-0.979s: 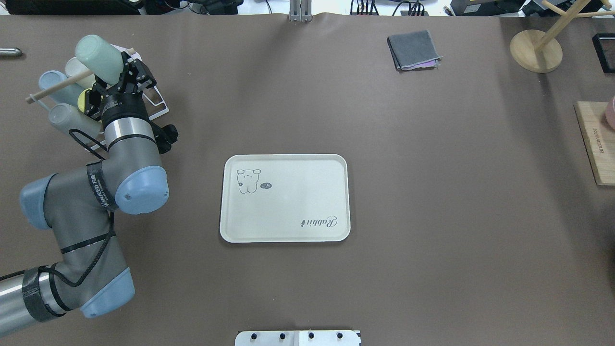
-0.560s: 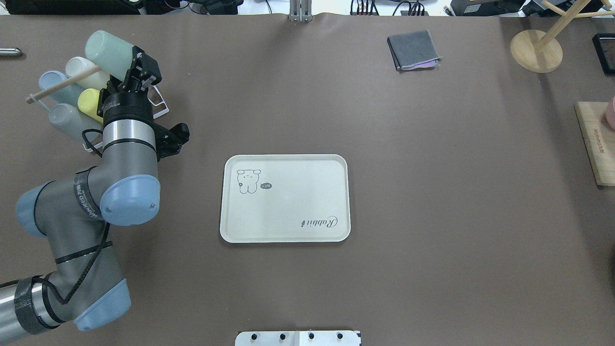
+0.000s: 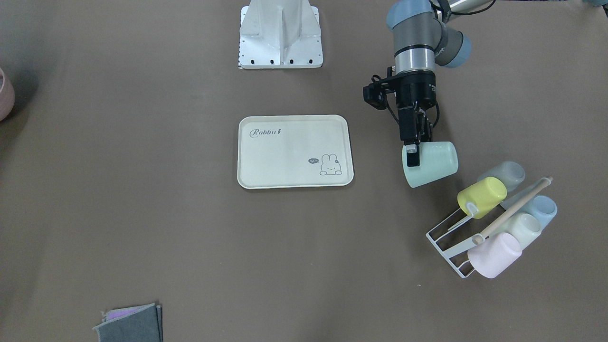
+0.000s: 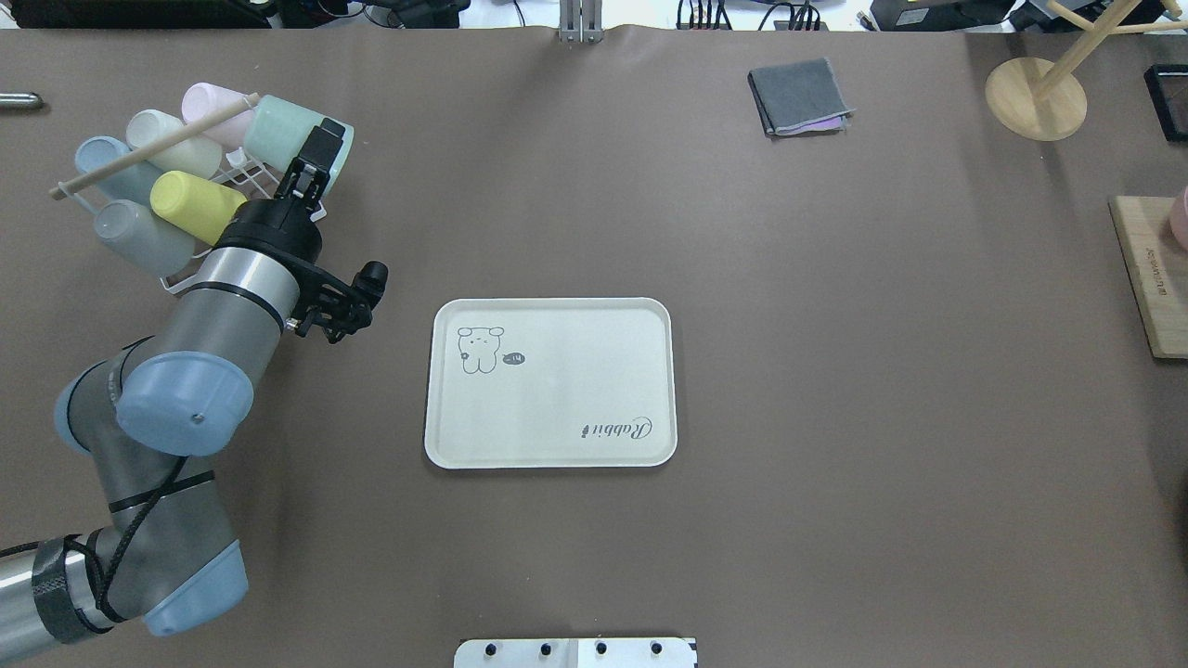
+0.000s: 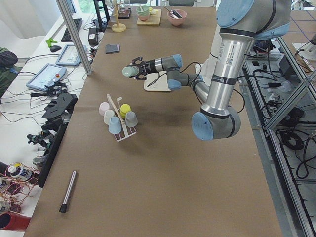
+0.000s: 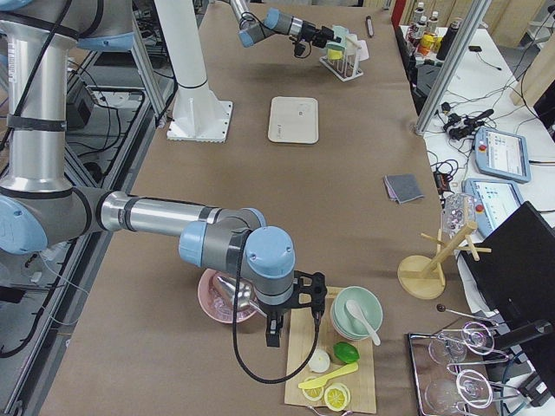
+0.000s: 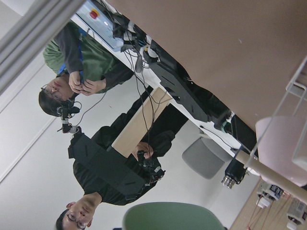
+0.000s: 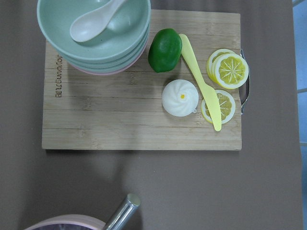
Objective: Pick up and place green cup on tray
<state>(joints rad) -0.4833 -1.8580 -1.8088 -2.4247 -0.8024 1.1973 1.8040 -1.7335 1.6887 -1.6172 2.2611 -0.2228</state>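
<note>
My left gripper is shut on the rim of the green cup, a mint tumbler held on its side in the air just right of the cup rack. In the front-facing view the gripper holds the cup to the right of the tray. The cream tray, with "Rabbit" lettering and a bunny drawing, lies at the table's middle with nothing on it. Part of the cup shows at the bottom of the left wrist view. My right gripper hangs over a cutting board; I cannot tell its state.
A white wire rack holds a yellow cup, a pink cup and several pale ones beside a wooden rod. A folded grey cloth, a wooden stand and a cutting board with bowls and fruit lie at the right.
My left gripper has swung the green cup rightward off the rack and turned it on its side. The pink cup behind it now shows.
</note>
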